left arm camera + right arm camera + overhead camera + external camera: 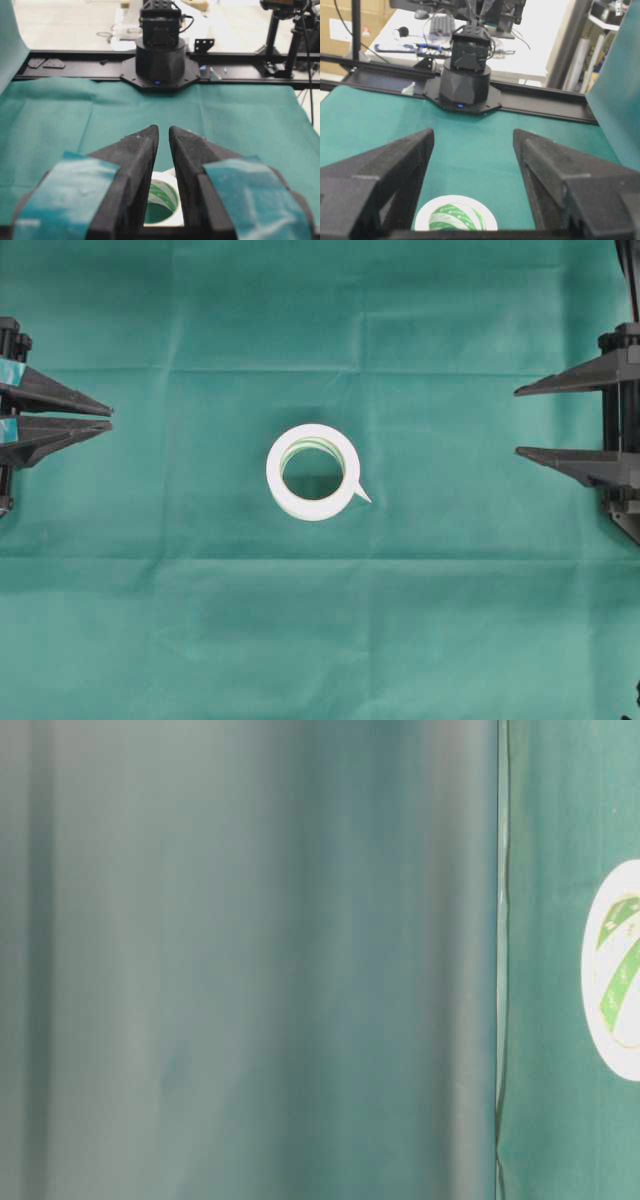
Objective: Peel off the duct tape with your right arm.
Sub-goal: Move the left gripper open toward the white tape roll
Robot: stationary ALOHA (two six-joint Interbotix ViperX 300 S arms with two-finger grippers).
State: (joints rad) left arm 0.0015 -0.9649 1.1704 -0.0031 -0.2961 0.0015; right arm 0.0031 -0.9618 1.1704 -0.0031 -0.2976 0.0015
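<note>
the duct tape (313, 472) is lying flat on the green cloth (200, 620) in the middle of the table, its hole facing up and the green-and-white core showing inside. its loose pointed tab (361, 493) is sticking out at the lower right of the roll, toward my right side. my right gripper (520, 421) is hanging at the right edge of the overhead view, well apart from the roll, its two plain black fingers spread wide with nothing between them. my left gripper (108, 418), the one with teal patches, is waiting at the left edge, its tips nearly together with only a narrow slit between them, holding nothing.
</note>
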